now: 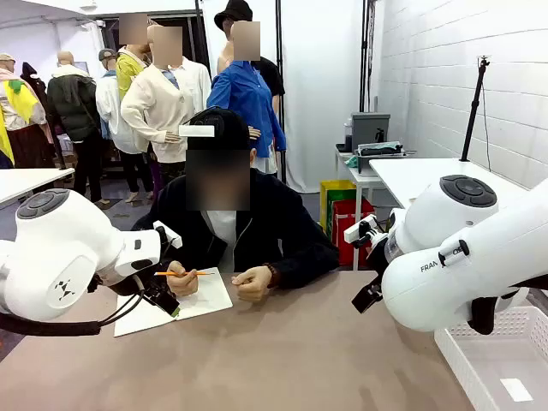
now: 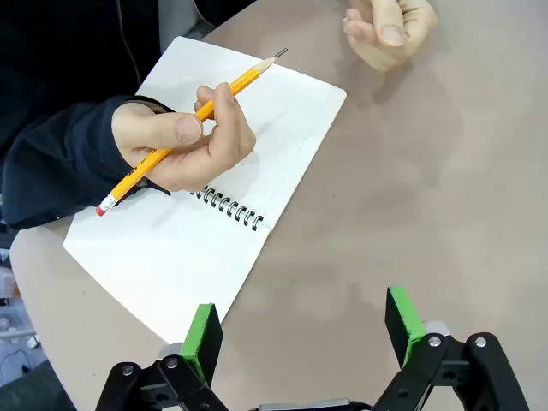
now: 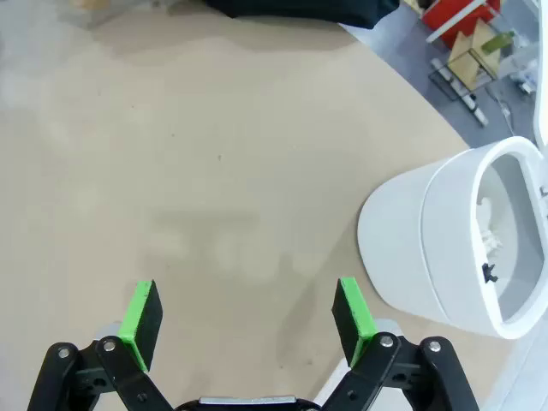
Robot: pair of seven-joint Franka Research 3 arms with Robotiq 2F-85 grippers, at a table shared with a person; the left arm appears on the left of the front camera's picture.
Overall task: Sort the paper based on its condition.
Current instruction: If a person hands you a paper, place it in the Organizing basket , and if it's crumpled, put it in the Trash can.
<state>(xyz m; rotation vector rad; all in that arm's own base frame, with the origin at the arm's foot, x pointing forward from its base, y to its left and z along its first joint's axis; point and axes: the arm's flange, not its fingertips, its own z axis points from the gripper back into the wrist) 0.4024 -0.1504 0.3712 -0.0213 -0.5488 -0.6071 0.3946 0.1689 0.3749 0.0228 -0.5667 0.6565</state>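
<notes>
Found the left gripper [image 2: 300, 321] hanging low over the table [image 2: 411, 188], jaws wide apart and nothing between them. Noted, just ahead of it, a spiral-bound notebook [image 2: 171, 265] lying open and flat, its near corner just beyond the green pads. Recorded a person's hand [image 2: 184, 141] resting on the page and gripping a yellow pencil [image 2: 248, 79], tip pointing away from the gripper. Recorded the other hand [image 2: 390, 30] loosely curled above bare tabletop farther off; could not tell whether it held anything. Moving rightward, found the right gripper [image 3: 246, 300] likewise spread wide, empty, poised above bare tabletop. Observed a white round bin [image 3: 402, 240] close on the right side of that wrist view, with a white lumpy wad inside, taken to be the paper [image 3: 491, 229], though too small to confirm. Could assign no long axis to so irregular a lump. Judged the right arm the nearer to bin and wad, the left arm the nearer to the notebook. Noted last a white mesh basket [image 1: 479, 360] at the table's right edge, with a flat white slip [image 1: 516, 390] lying in it. Judged any further sheet likeliest to come from the notebook side, within the left gripper's reach.
</notes>
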